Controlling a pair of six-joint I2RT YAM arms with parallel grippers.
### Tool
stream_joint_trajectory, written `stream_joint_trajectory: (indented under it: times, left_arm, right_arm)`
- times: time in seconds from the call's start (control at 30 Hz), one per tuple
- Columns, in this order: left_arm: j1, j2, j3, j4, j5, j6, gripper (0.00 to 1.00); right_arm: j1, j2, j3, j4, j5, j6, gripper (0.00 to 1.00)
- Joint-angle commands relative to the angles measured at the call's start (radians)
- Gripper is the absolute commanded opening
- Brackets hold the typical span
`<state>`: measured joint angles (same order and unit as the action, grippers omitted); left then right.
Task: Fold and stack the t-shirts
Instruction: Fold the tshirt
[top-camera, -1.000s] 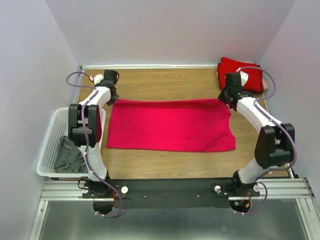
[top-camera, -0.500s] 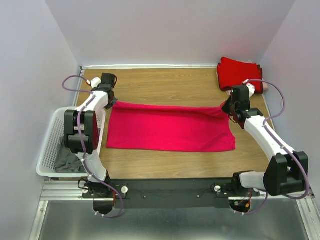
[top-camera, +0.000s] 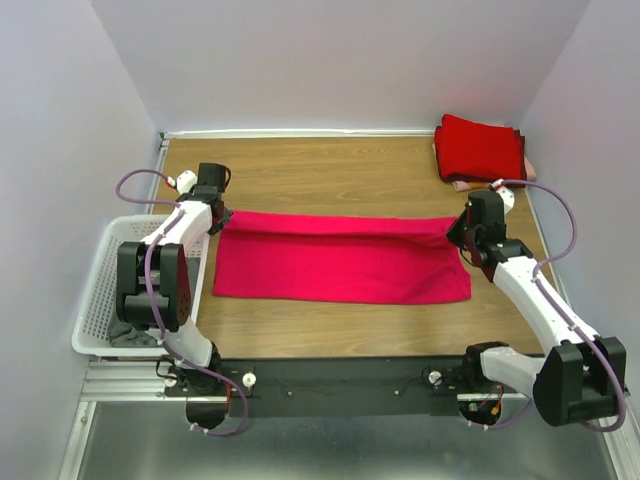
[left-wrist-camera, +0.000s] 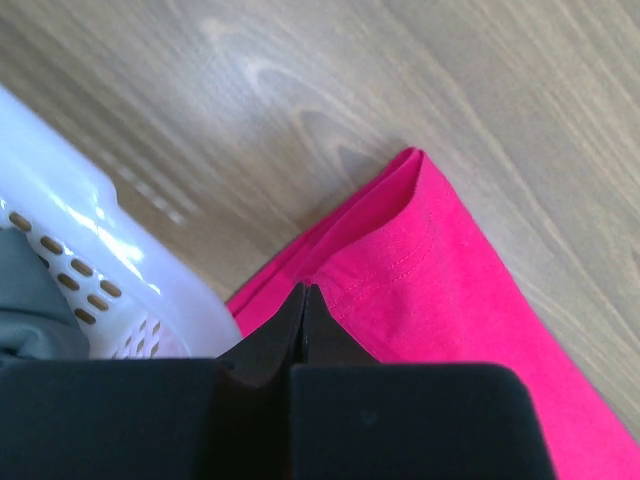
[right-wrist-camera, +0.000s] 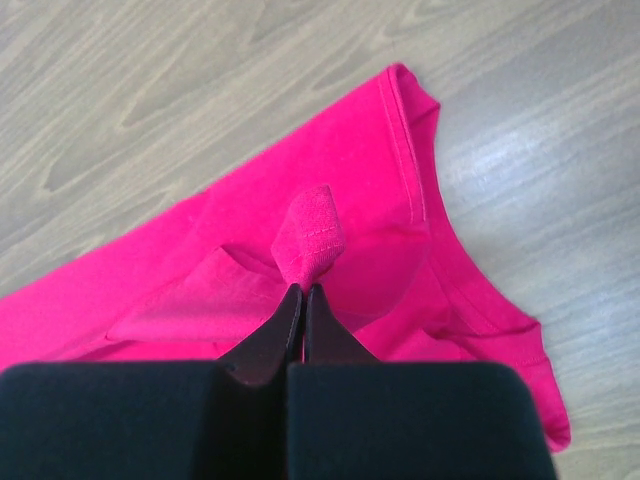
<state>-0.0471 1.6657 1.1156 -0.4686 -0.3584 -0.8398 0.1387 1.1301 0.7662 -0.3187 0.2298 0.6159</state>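
Where the wooden counter (top-camera: 330, 170) comes nearest to the arm bases, a white lattice plastic basket (top-camera: 95, 290) stands at its left edge, with a grey cloth (top-camera: 122, 334) in its near end. Just beyond, a bright pink-red soft cloth t-shirt (top-camera: 340, 265) lies spread wide across the middle of the counter, its near hem flat on the wood. Its far edge is gripped at both ends. The left jaws are closed tight on the far left corner, just beside the basket wall, and in the left wrist view the stitched hem runs out from between the tips. The right jaws are closed on the far right corner, where a small pinched tab of cloth (right-wrist-camera: 312, 235) stands out past their tips. Between the two grips the far edge makes a brighter band. Farthest away, in the far right corner of the counter, a stack of deeper red folded t-shirts (top-camera: 480, 148) rests apart from the right jaws.
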Motion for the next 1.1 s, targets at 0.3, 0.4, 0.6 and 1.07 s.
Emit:
stream_joint_trajectory:
  times: [0.3, 0.4, 0.6, 1.07]
  left_arm:
    - [0.01, -0.138, -0.169, 0.071, 0.03, -0.024, 0.26]
    - [0.01, -0.179, -0.191, 0.074, 0.048, -0.021, 0.53]
    - [0.001, -0.262, -0.195, 0.102, 0.082, -0.001, 0.6]
    - [-0.35, 0.044, 0.067, 0.157, 0.108, 0.142, 0.45]
  right_arm:
    - [0.006, -0.107, -0.128, -0.026, -0.092, 0.035, 0.41]
    - [0.004, -0.147, -0.131, -0.033, -0.096, 0.033, 0.61]
    - [0.004, -0.121, -0.068, -0.043, -0.096, 0.013, 0.64]
    - [0.062, 0.27, 0.145, -0.005, -0.06, -0.059, 0.59]
